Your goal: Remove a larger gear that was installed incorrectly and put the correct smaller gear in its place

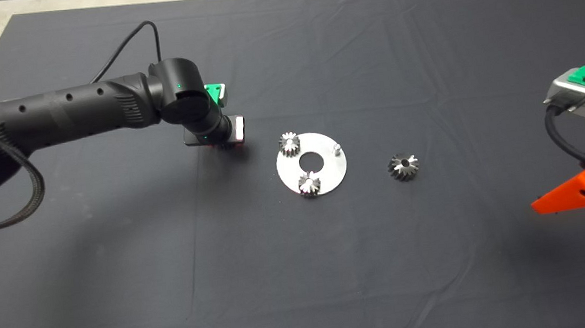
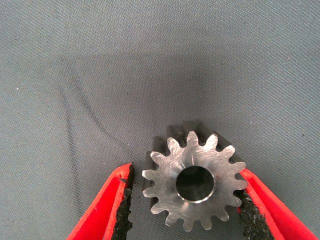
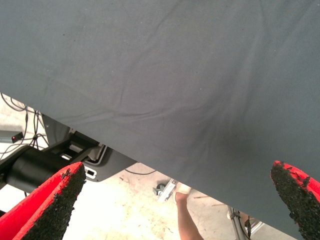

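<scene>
Larger gear (image 1: 403, 166) already off, lying on the mat (image 1: 420, 36) right of the silver plate (image 1: 326, 174). Plate carries 2 small gears, one at far-left edge (image 1: 288, 142), one at near edge (image 1: 308, 183); bare peg (image 1: 336, 149) at far-right edge is prob. the empty seat.

Step in hand, as I read it: picking up the smaller gear (image 2: 194, 181). Left end effector (image 1: 225, 143) sits low over the mat just left of the plate. Left wrist view shows what head view hides: gear lies flat between the red fingers (image 2: 107, 207), one pad touching teeth, other w/ a gap, so fingers apart, not clamped.

Next move calls for closing squarely on the teeth, lifting, then lining bore over the peg.

Right end effector (image 3: 175, 210) parked at right table edge, fingers wide apart; its view shows mat edge, floor & a person's leg (image 3: 187, 222).
</scene>
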Motion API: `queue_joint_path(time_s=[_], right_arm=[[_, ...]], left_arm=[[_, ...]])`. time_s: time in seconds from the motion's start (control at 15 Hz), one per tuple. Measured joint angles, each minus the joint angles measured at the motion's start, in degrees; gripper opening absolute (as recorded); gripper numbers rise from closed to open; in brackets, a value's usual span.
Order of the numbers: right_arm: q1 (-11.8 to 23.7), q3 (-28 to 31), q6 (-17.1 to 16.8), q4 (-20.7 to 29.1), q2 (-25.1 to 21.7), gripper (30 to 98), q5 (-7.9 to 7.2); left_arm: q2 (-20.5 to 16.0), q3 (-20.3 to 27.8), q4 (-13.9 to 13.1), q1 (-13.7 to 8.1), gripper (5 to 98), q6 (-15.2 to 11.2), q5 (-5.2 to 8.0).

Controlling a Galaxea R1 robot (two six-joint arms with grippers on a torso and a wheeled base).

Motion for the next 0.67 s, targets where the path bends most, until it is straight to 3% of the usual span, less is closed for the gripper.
queue_joint_path(time_s=[0.67], right_arm=[[0.0, 0.0, 0.0, 0.0, -0.1, 97.7, 0.04]], left_arm=[[0.6, -0.3, 0.0, -0.5, 45.4, 0.0, -0.38]])
